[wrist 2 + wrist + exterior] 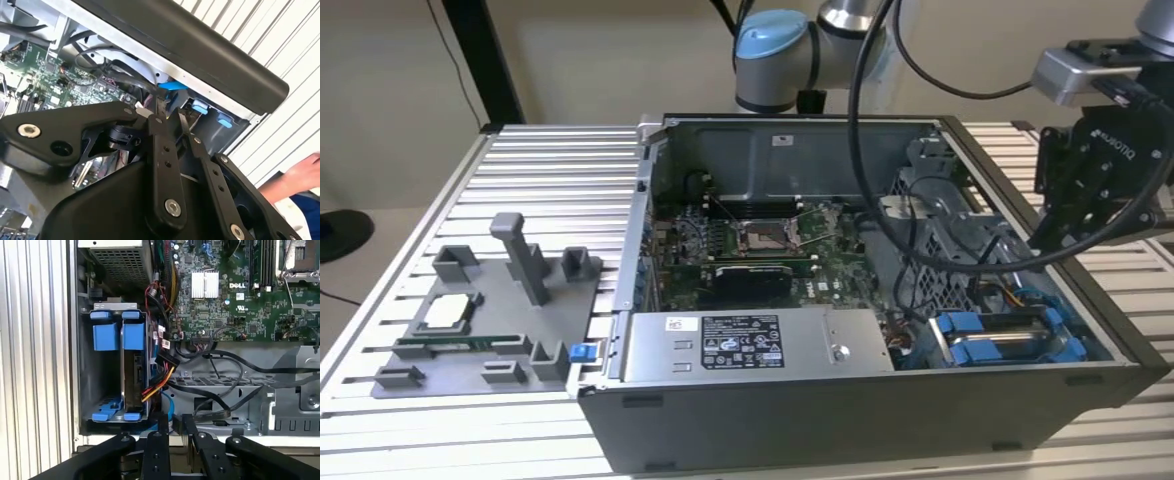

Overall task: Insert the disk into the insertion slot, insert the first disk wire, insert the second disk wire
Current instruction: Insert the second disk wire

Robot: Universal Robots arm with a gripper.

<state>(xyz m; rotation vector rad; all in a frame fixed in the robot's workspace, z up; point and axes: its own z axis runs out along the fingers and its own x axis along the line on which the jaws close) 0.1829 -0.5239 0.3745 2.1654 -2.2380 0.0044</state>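
Observation:
The disk (pixel 136 380) stands on edge inside the insertion slot (pixel 95 380), with the blue tabs of its frame (pixel 134 336) at both ends. In the exterior view the disk (pixel 1001 345) sits in the case's corner nearest the camera, on the exterior view's right. A red, yellow and black wire bundle (pixel 159 380) runs to the disk's side, and a blue cable (pixel 167 405) curves beside it; whether either is plugged in is hidden. My gripper (pixel 175 420) (pixel 1051 240) (pixel 172 112) hovers over the case wall beside the slot, its fingers a narrow gap apart with nothing between them.
The open case holds a motherboard (pixel 761 245), a grey power-supply box (pixel 747 345) and a perforated cage (pixel 220 380) with black cables across it. A grey fixture (pixel 480 320) lies on the slatted table (pixel 534 170). A person's hand (pixel 300 175) is beyond the case.

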